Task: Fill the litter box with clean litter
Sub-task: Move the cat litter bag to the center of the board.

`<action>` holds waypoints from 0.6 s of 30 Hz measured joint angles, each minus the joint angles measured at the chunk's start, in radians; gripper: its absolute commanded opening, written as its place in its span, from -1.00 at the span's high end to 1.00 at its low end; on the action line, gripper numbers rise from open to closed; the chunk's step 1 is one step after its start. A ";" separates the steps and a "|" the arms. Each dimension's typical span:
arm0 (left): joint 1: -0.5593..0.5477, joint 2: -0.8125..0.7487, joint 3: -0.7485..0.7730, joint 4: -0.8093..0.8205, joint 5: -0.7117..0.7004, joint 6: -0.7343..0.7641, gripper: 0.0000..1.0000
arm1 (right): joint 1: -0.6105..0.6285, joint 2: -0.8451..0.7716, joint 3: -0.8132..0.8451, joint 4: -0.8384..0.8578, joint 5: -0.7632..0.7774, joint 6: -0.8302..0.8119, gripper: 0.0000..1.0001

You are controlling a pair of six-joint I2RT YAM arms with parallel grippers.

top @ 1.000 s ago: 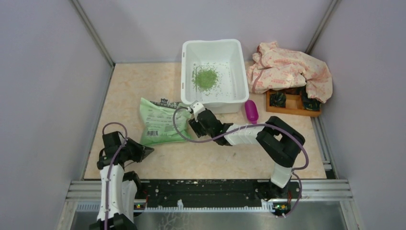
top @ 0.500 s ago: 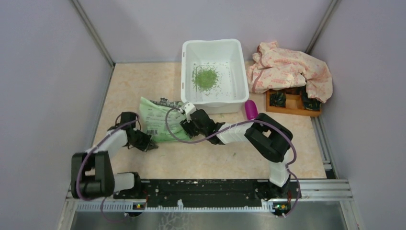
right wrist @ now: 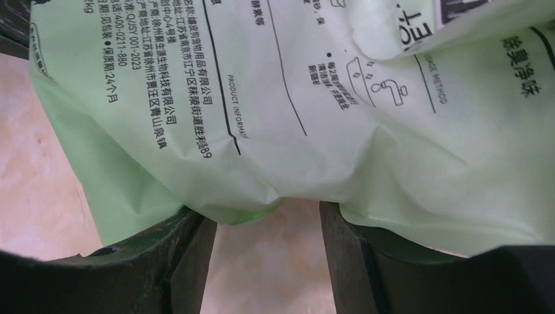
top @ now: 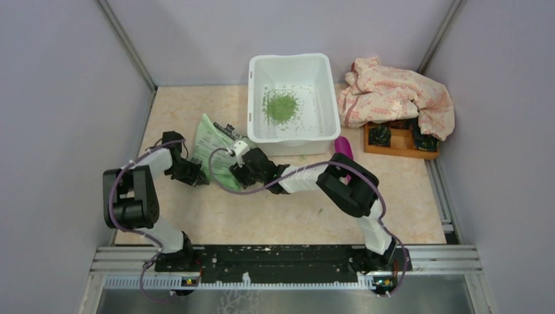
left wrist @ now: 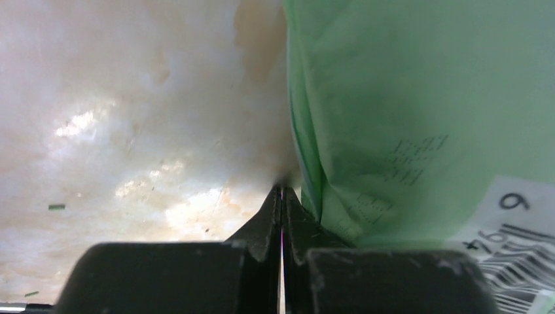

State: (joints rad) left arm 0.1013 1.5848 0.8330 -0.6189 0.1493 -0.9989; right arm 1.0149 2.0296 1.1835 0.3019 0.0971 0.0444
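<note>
The litter box (top: 325, 73) stands at the back middle, with a pile of clean litter (top: 280, 106) and scattered granules inside. Left of it, the green-and-white bag (top: 218, 145) (left wrist: 419, 111) (right wrist: 294, 98) is bunched up and partly raised. My left gripper (top: 197, 176) (left wrist: 283, 191) is shut with nothing in it, its tip at the bag's left edge. My right gripper (top: 239, 172) (right wrist: 268, 210) is open at the bag's right side. The bag's lower edge drapes over its fingertips, and bare table shows between its fingers (right wrist: 186, 252).
A magenta scoop (top: 341, 144) lies right of the tub's front corner, partly behind my right arm. A crumpled patterned cloth (top: 393, 95) covers part of a wooden tray (top: 399, 149) at the back right. A few granules (top: 304, 157) lie before the tub. Walls enclose the table.
My left arm swung out from its base to the bag's left edge. My right gripper slid left against the bag. The bag went from lying flat to bunched and raised.
</note>
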 measured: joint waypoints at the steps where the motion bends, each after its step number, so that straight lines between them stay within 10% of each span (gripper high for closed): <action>1: 0.007 0.021 0.024 -0.008 -0.005 0.002 1.00 | 0.000 0.019 0.028 -0.009 -0.002 0.000 -0.19; 18: 0.096 0.410 0.564 -0.068 -0.093 0.105 1.00 | -0.001 0.200 0.343 -0.086 -0.258 -0.026 -0.29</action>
State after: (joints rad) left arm 0.1970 1.9949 1.3968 -0.6872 0.0559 -0.8940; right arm 1.0138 2.2292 1.5265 0.2157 -0.1608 0.0181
